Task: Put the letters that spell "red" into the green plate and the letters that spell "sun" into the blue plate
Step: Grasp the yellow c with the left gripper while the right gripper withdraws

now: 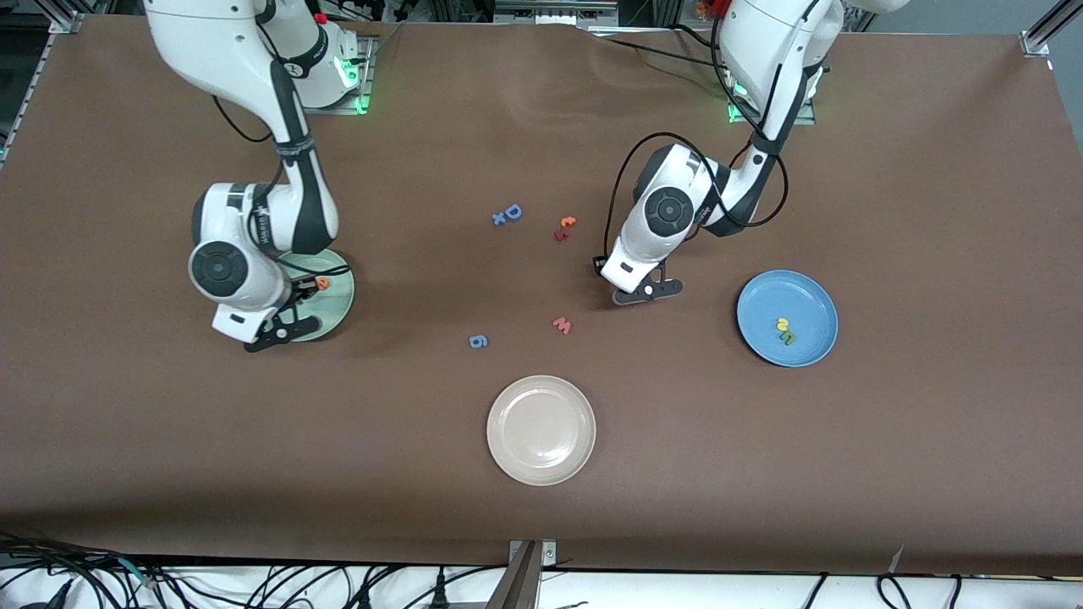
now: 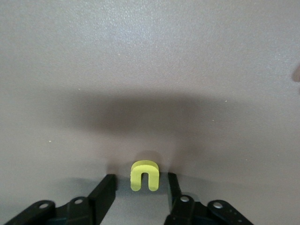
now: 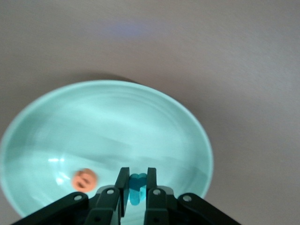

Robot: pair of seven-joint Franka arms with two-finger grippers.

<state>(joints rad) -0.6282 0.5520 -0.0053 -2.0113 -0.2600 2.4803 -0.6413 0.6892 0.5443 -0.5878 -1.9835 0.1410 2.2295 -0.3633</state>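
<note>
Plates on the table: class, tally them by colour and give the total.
green plate: 1
blue plate: 1
beige plate: 1
Total: 3

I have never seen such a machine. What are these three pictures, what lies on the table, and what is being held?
Two white robot arms work at a brown table. One picture looks down from a high camera; the other two come from cameras on the wrists. The right end effector, over the green plate, is shut on a teal letter; an orange letter lies in that plate. The left end effector has its fingers around a yellow letter on the table. The blue plate holds two letters. A beige plate and spare letters lie between.
</note>
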